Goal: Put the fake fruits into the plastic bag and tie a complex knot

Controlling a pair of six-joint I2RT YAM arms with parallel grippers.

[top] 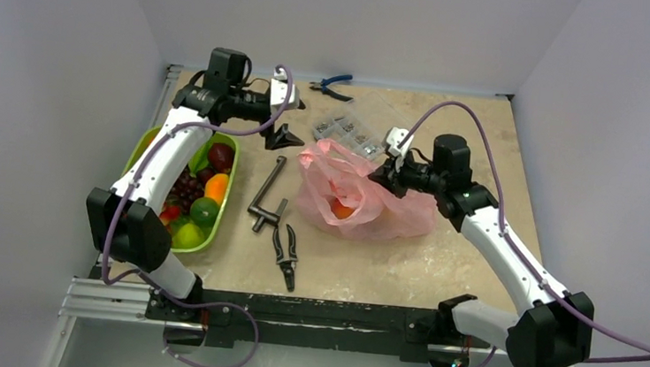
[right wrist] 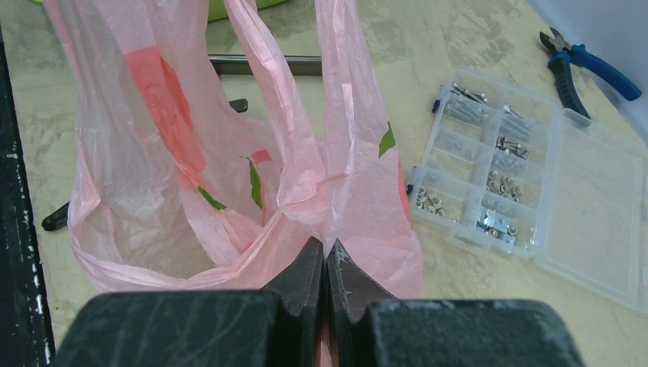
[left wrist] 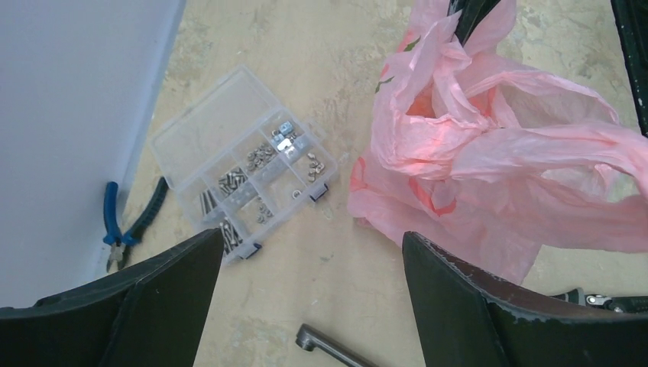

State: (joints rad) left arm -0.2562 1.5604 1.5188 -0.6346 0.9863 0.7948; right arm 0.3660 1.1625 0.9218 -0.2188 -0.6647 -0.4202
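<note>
Bag: the thin, crinkly, translucent pink plastic bag [top: 390, 209] [left wrist: 489, 153] [right wrist: 153, 191] lies slumped on the middle of the table, right of centre, with its mouth gaping toward the left arm.
Bag contents: one orange shape [top: 341, 210] shows through the film. I cannot tell which fruit it is.
Right gripper [top: 383, 173] [right wrist: 325, 258]: its black fingers are pressed together on a gathered fold of the bag's upper edge, and the film bunches just ahead of the tips.
Fruits: the small glossy fake fruits [top: 205, 193] in red, orange, green and dark purple sit piled in the lime-green oblong tray [top: 140, 148] at the left edge, well apart from the bag.
Left gripper [top: 289, 120] [left wrist: 309, 298]: spread wide and holding nothing, it hangs above the far part of the table, near the bag's left side without touching it.
Parts box: a clear compartment box of small metal hardware [top: 345, 134] [left wrist: 244, 168] [right wrist: 520, 191] lies open just behind the bag.
Far pliers: blue-handled pliers [top: 332, 85] [left wrist: 115, 222] [right wrist: 584, 65] lie by the back wall.
Near tools: a black T-handled wrench [top: 265, 194] and black pliers [top: 287, 251] lie between tray and bag.
Surface: beige mottled tabletop [top: 439, 264].
</note>
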